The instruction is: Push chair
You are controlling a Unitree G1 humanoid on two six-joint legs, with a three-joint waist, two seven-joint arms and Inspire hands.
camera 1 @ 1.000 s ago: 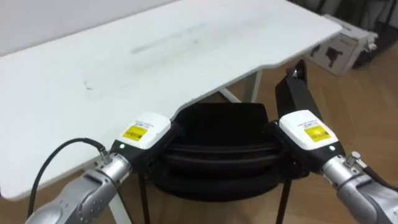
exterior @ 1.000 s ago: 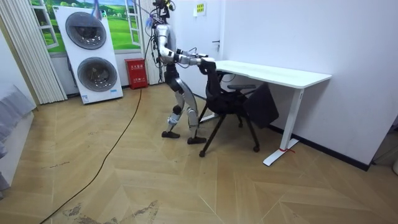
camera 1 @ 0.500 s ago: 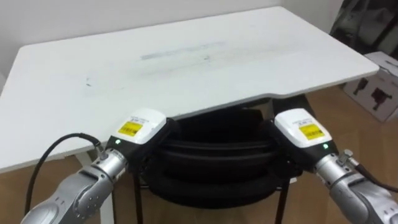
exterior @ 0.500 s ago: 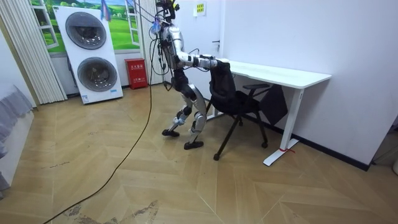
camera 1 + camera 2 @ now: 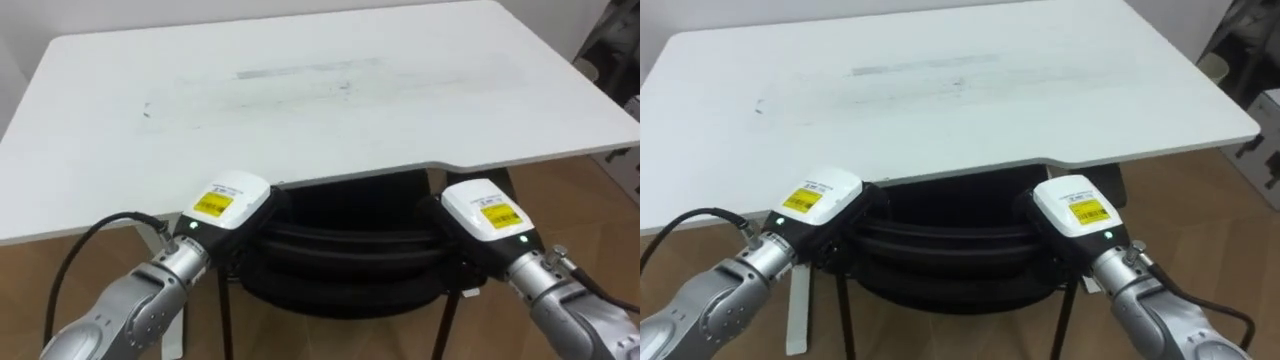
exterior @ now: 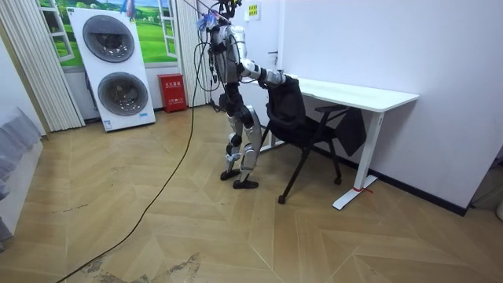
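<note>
A black chair (image 5: pixel 350 250) stands right in front of me, its backrest top just below the white desk's (image 5: pixel 300 90) near edge and its seat tucked under the desk. My left hand (image 5: pixel 228 205) rests on the left end of the backrest top, my right hand (image 5: pixel 487 212) on the right end. The dark chair hides how either hand holds it. In the room view I stand upright behind the chair (image 6: pixel 299 118), both arms stretched out to its back, close to the desk (image 6: pixel 354 93).
Under the desk (image 5: pixel 940 80) a dark bag-like thing (image 6: pixel 354 130) hangs near the desk leg (image 6: pixel 357 169). Two stacked washing machines (image 6: pixel 114 67) and a red box (image 6: pixel 172 93) stand by the wall behind me. Open wood floor lies behind and beside me.
I have stepped toward the desk and the chair has rolled forward with both hands on its back, from beside the desk's corner to under its edge. The head view shifted with me.
</note>
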